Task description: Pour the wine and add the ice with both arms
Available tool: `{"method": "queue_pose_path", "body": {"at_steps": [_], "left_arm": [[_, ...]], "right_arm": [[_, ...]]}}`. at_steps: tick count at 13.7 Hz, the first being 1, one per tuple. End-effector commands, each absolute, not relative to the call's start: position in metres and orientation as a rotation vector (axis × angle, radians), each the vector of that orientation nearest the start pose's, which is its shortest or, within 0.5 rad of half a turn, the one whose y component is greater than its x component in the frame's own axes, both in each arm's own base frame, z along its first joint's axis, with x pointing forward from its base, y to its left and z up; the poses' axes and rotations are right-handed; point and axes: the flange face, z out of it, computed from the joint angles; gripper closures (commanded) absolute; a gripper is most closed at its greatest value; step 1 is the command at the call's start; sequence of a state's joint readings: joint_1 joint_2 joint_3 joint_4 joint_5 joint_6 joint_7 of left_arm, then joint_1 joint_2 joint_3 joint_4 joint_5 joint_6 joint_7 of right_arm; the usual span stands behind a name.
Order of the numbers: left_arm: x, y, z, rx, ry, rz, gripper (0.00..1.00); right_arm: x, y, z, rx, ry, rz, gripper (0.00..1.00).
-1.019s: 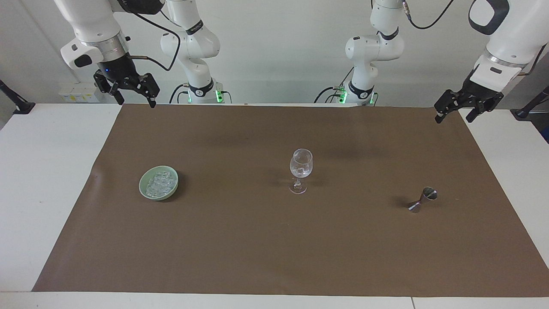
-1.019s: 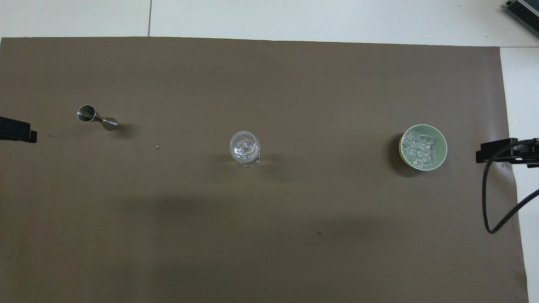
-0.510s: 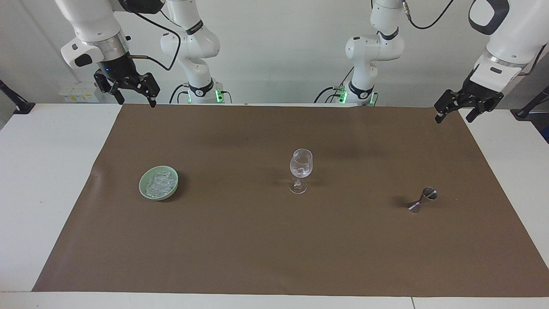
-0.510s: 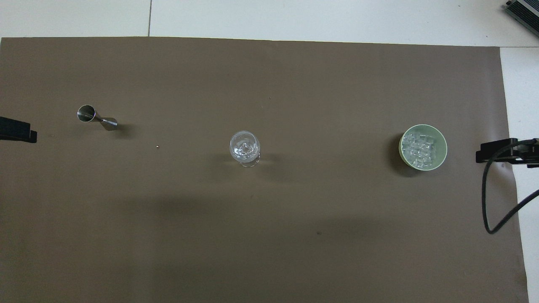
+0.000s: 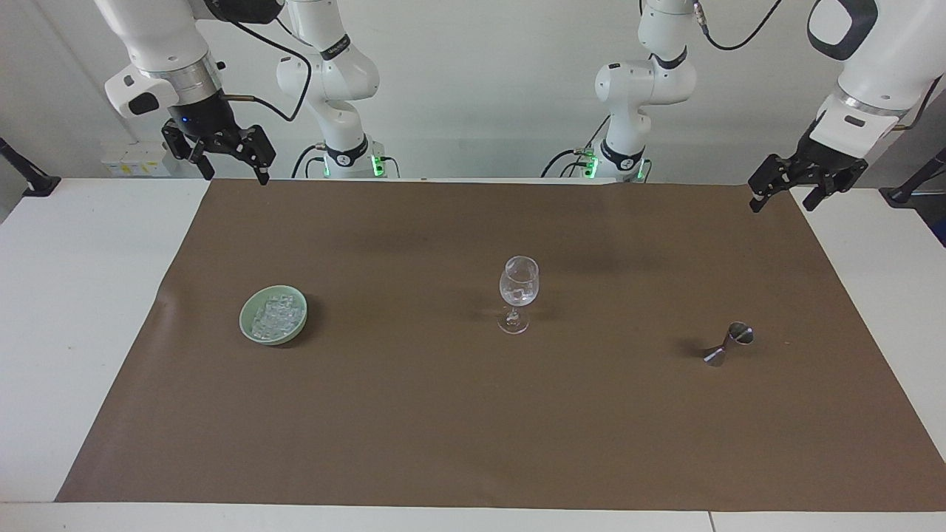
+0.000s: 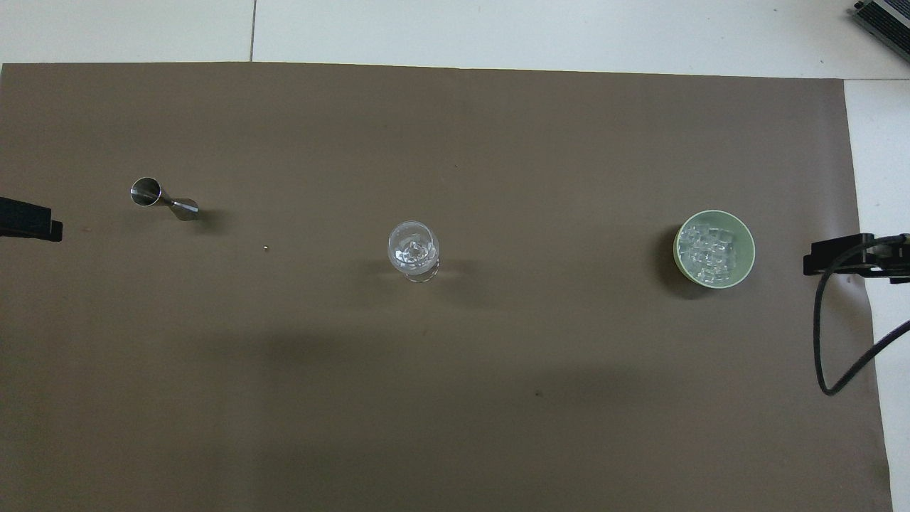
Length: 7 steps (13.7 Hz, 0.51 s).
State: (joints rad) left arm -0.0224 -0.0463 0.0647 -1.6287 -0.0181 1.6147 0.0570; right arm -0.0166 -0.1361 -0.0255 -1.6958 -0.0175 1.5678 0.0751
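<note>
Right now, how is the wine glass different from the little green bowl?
The wine glass is clear and stands tall on a thin stem; the green bowl is low and solid-coloured. The bowl holds a heap of ice, while the glass seems to hold only a piece or two. The glass sits mid-mat; the bowl is toward the right arm's end. Both stand upright, untouched by either gripper.

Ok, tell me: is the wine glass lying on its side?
No, the wine glass stands upright on its foot on the brown mat.

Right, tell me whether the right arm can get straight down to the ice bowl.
Probably yes: the right pincer hangs open above the table's edge, and nothing stands between it and the green bowl of ice.
</note>
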Motion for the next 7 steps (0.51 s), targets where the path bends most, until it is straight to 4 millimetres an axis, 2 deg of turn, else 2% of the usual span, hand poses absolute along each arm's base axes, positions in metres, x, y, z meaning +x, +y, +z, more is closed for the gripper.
{"method": "queue_pose_path", "body": {"at_steps": [1, 7], "left_arm": [[0.5357, 0.0215, 0.6266, -3.142, 0.034, -0.043, 0.00], [0.5357, 0.0215, 0.6266, -3.142, 0.034, -0.043, 0.00]], "right_arm": [[0.5035, -0.0217, 0.6402, -3.145, 0.210, -0.015, 0.00], [0.5052, -0.0222, 0.6405, -3.150, 0.201, -0.032, 0.00]]}}
